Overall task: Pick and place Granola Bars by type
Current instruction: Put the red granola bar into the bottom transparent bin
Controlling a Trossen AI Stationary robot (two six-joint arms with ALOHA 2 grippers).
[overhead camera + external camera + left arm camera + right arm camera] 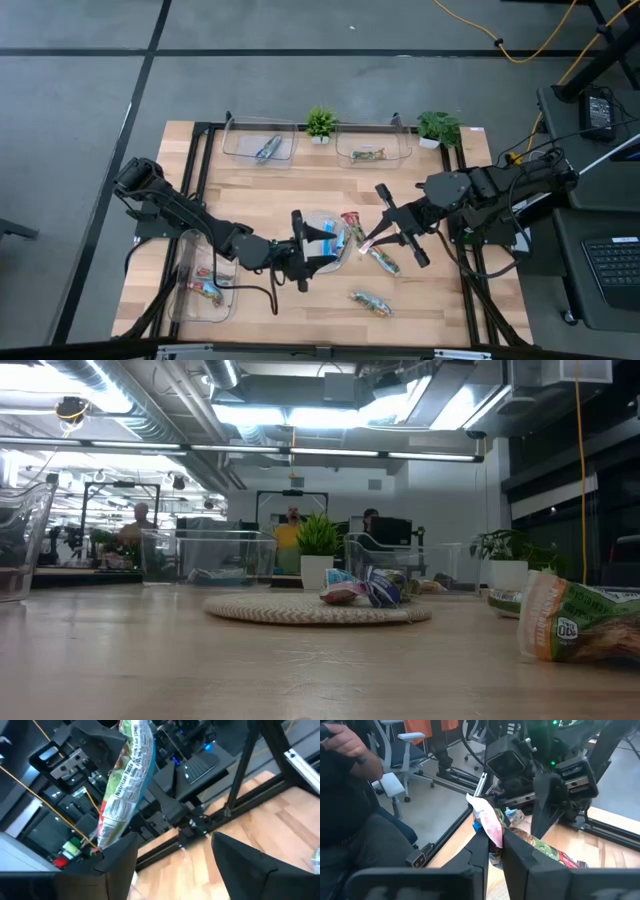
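We see the right gripper [494, 842] squeezed tight on a pink and white bar [487, 822], lifted just above the round plate [318, 222]; the left gripper [172, 852] is part open over that plate, with a green bar [125, 780] stuck to 1 finger; 2 more bars [375, 280] lie on the table [270, 185].

Bars in the far trays [260, 142] too small to tell wrapper type. Right gripper [494, 851] fingers hide the lower end of the pink bar [488, 822]. Green bar [585, 622] cut off by the low view's right edge.
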